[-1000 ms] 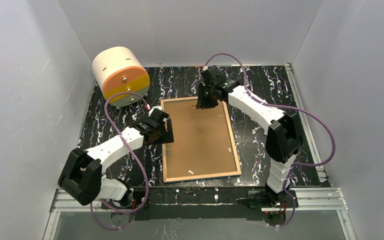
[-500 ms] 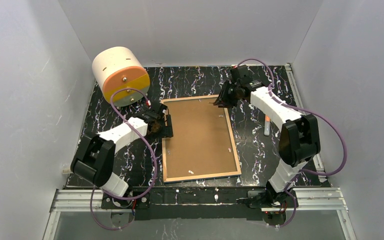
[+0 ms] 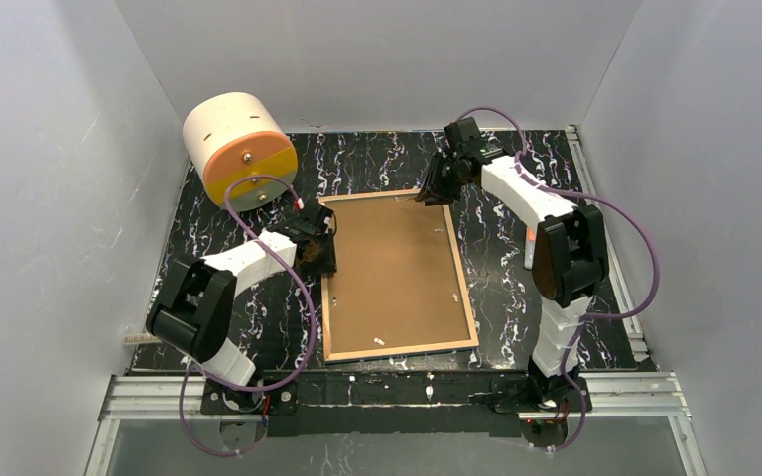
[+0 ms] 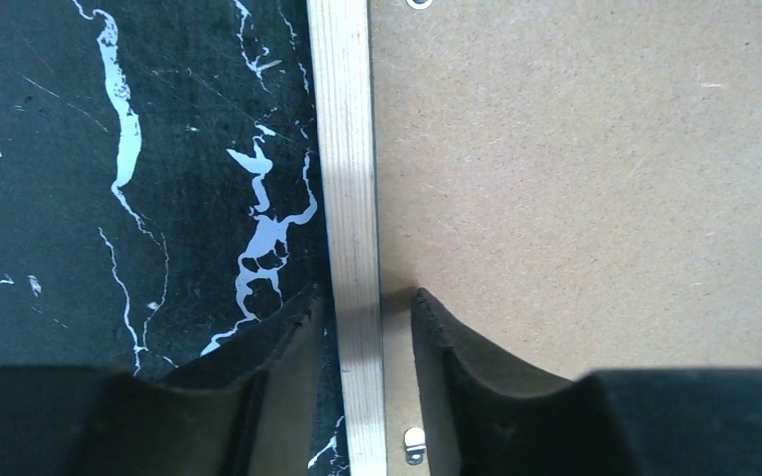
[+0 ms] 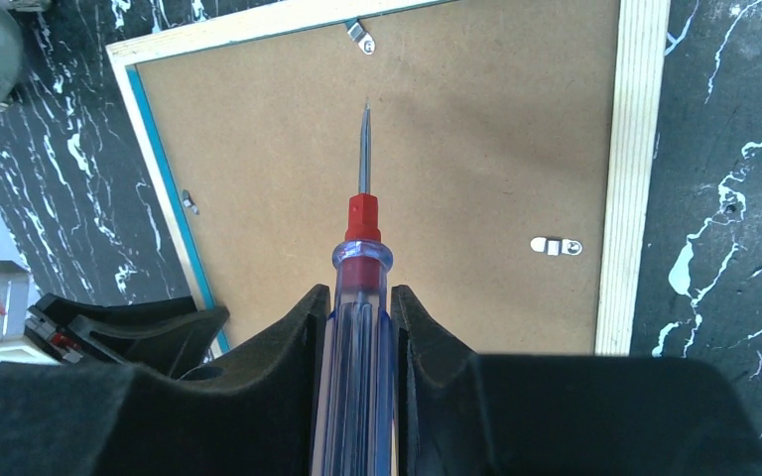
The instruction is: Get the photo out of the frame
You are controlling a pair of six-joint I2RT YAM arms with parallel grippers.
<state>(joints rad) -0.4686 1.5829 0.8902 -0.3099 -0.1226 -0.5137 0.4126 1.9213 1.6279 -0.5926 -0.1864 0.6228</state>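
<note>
The frame (image 3: 402,348) lies face down on the black marbled table, its wooden edging up and the brown backing board (image 3: 397,268) still in it. The photo is hidden under the board. My left gripper (image 3: 323,252) is open and straddles the frame's left edging (image 4: 349,149): one finger is on the table side and the other over the board (image 4: 575,178). My right gripper (image 3: 430,194) hovers by the frame's far right corner, shut on a screwdriver (image 5: 360,260). The screwdriver's tip points toward a metal clip (image 5: 360,38).
A big cream cylinder with an orange and yellow face (image 3: 238,149) lies at the back left. A small pen-like object (image 3: 531,238) lies right of the frame, partly behind my right arm. More clips (image 5: 556,245) hold the board. White walls enclose the table.
My right gripper swung right along the frame's far edge, then came back a little toward the far right corner. My left gripper crept slightly farther along the left edge as its elbow folded in.
</note>
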